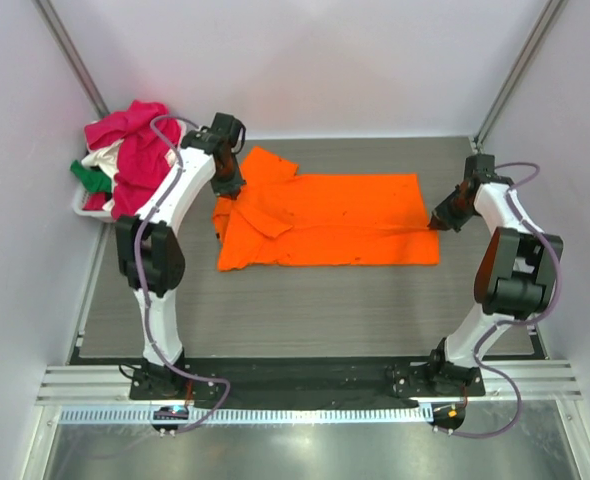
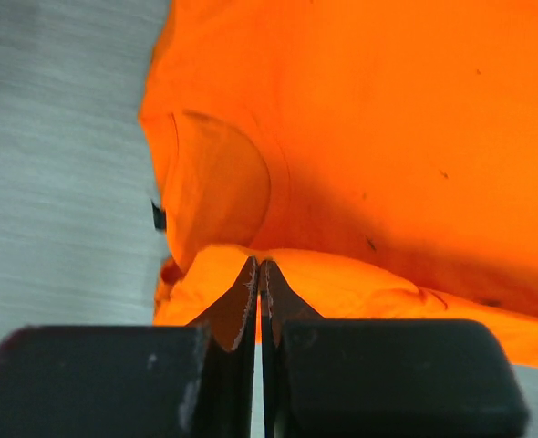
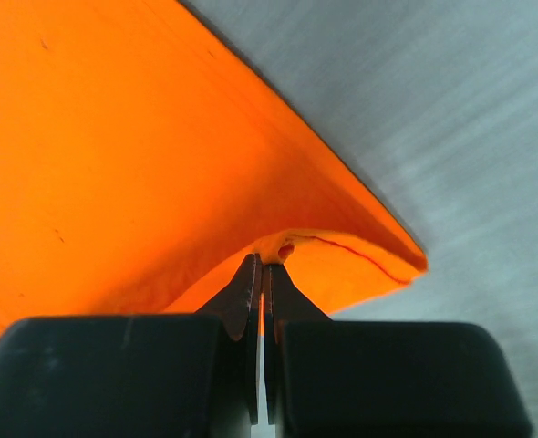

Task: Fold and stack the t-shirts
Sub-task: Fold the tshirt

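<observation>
The orange shirt (image 1: pixel 325 220) lay spread flat across the far middle of the table (image 1: pixel 305 310), its long side running left to right and a few small dark specks scattered over it. Its left end was rumpled, with a flap of cloth folded over onto the body, while its right end finished in a straight edge. We saw the left gripper (image 2: pixel 258 266) down at that rumpled left end. Its fingers were pressed together with only a hairline slit between them, and a ridge of orange cloth was pinched at their tips. The right gripper (image 3: pixel 262 263) sat at the right edge of the shirt, fingers likewise squeezed tight on a doubled-over bit of the hem. Off at the far left corner, apart from the orange shirt, a white basket (image 1: pixel 83 208) held a loose heap. A pink shirt (image 1: pixel 135 150) was draped over the top and spilled down the side, with a white shirt (image 1: pixel 103 158) and a green shirt (image 1: pixel 88 175) showing beneath it on the left.
</observation>
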